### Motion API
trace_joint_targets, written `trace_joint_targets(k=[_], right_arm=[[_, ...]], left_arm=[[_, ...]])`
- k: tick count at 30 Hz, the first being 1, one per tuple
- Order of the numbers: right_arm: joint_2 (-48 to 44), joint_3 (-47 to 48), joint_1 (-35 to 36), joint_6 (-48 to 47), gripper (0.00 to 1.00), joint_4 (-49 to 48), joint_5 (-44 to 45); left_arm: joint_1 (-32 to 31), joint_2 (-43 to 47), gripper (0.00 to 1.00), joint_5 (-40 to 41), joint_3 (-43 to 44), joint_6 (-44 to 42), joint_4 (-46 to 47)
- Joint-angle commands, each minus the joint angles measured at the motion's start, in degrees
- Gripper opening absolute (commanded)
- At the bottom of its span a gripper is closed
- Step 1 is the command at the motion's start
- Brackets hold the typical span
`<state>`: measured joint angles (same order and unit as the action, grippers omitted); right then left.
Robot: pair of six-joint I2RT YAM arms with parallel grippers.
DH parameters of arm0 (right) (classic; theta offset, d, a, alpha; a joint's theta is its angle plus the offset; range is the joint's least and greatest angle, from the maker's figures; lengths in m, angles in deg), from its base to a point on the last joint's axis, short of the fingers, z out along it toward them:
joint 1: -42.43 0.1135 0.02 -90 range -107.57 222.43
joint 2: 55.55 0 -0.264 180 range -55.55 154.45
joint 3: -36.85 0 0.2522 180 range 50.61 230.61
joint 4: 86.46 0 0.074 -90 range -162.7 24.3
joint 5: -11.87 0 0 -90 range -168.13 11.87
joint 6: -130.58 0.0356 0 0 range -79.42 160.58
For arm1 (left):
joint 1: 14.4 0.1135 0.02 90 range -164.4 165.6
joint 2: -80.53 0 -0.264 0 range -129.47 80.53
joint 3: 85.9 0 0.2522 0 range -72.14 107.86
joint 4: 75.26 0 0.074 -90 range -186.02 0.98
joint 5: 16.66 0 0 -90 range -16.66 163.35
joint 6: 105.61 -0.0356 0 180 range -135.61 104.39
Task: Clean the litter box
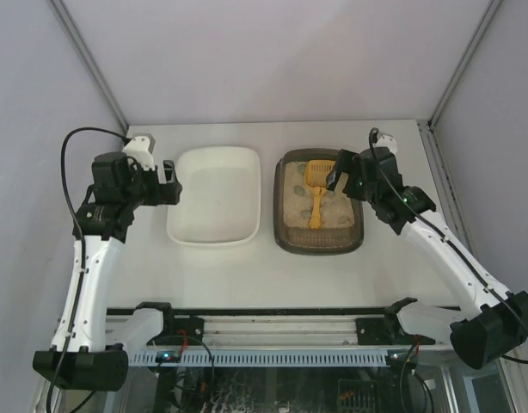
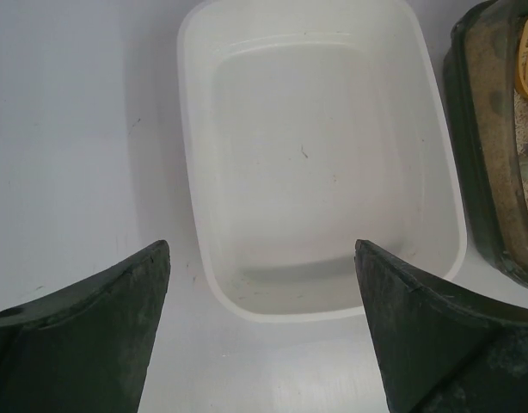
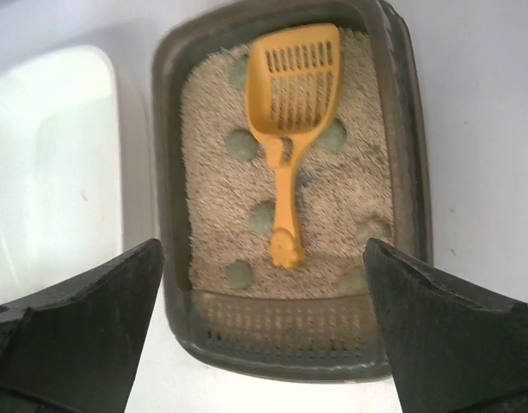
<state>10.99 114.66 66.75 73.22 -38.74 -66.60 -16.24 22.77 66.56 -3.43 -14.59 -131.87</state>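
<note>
The right gripper (image 3: pixel 261 258) is hanging with its jaws spread wide, gripping nothing, over the right side of the litter box (image 3: pixel 290 354). The box is sitting on the table (image 1: pixel 247 275), just beside the white tub (image 2: pixel 188 129).

The yellow scoop (image 3: pixel 291 103) is lying flat on the litter among greenish clumps (image 3: pixel 241 144).

- **Caution:** the thin handle is resting low, so closing fingers are likely to dig into the litter or slip off.
- The left gripper (image 2: pixel 262 249) is also spread and empty, so nothing is bracing the box against sliding.
</note>
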Motion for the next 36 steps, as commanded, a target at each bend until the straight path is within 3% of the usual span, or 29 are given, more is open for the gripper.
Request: trace_joint_targets(k=[1,5,8,11,14,15,17,18,19,21,22,23,24,25,28,29,31,33,36], right_arm=[[-4.20,1.38,1.92,-3.25,1.00,-11.99,0.89],[-8.88,-2.15,0.79,-2.78,1.00,-20.82,1.88],[-11.34,-5.27,-0.68,-3.73,1.00,-25.98,-2.32],[-11.88,-6.29,-1.54,-8.90,0.98,-26.89,-10.68],[-11.52,-5.52,-2.23,-9.74,0.89,-23.09,-10.26],[-11.34,-5.44,-2.17,-9.86,0.76,-21.83,-9.78],[-10.55,-4.82,-2.23,-9.69,0.23,-17.83,-7.83],[-9.92,-4.28,-2.25,-8.71,0.02,-14.56,-5.09],[-9.31,-3.99,-2.45,-7.39,0.00,-10.79,-2.87],[-8.08,-4.58,-3.08,-7.02,0.00,-5.65,-4.25],[-7.22,-4.94,-3.44,-7.43,0.30,-3.62,-6.88],[-6.54,-5.49,-3.57,-7.56,0.70,-2.21,-8.94],[-5.98,-6.25,-3.65,-7.79,0.95,-1.63,-10.41],[-5.41,-6.90,-3.63,-7.65,0.99,-1.45,-11.16],[-2.53,-7.90,-3.58,-5.47,1.00,-3.23,-12.90],[-0.93,-8.04,-3.57,-4.85,0.96,-4.44,-13.96],[3.17,-8.15,-3.37,-3.75,0.68,-6.87,-14.48],[7.80,-8.01,-3.23,-2.91,0.52,-9.51,-14.77],[15.75,-6.65,-2.69,-2.49,0.54,-12.39,-14.42]], left_arm=[[-0.31,3.72,0.92,-0.36,-2.98,1.13,2.59],[-0.33,3.60,0.92,-0.16,-3.06,1.99,2.62],[-0.33,3.33,0.92,-2.35,-2.64,2.81,2.43],[-0.34,2.94,0.92,-2.98,-2.61,2.94,2.38],[-0.34,2.42,0.92,-2.60,-2.55,2.92,2.57],[-0.31,2.25,0.92,-2.62,-2.45,2.94,2.58],[-0.35,1.96,0.91,-2.53,-2.24,3.09,2.60],[-0.31,1.62,0.92,-2.24,-1.90,3.23,2.60],[-0.30,1.03,0.94,-0.97,-1.03,3.21,2.22],[-0.35,-1.29,1.00,4.69,1.63,3.28,1.11],[-0.39,-2.79,1.00,7.40,3.21,3.15,0.60],[-0.48,-4.26,1.00,9.21,4.93,3.01,0.01],[-0.59,-5.76,1.00,9.88,6.61,3.17,-0.51],[-0.67,-6.82,1.00,9.60,8.02,3.74,-0.67],[-1.74,-7.52,1.00,6.21,9.66,6.63,1.02],[-2.42,-7.08,1.00,5.62,9.43,7.71,2.72],[-4.33,-6.59,1.00,5.39,9.31,8.55,4.36],[-5.86,-6.94,1.00,7.24,10.03,8.13,4.38],[-6.20,-6.68,1.00,10.08,10.41,7.17,4.18]])
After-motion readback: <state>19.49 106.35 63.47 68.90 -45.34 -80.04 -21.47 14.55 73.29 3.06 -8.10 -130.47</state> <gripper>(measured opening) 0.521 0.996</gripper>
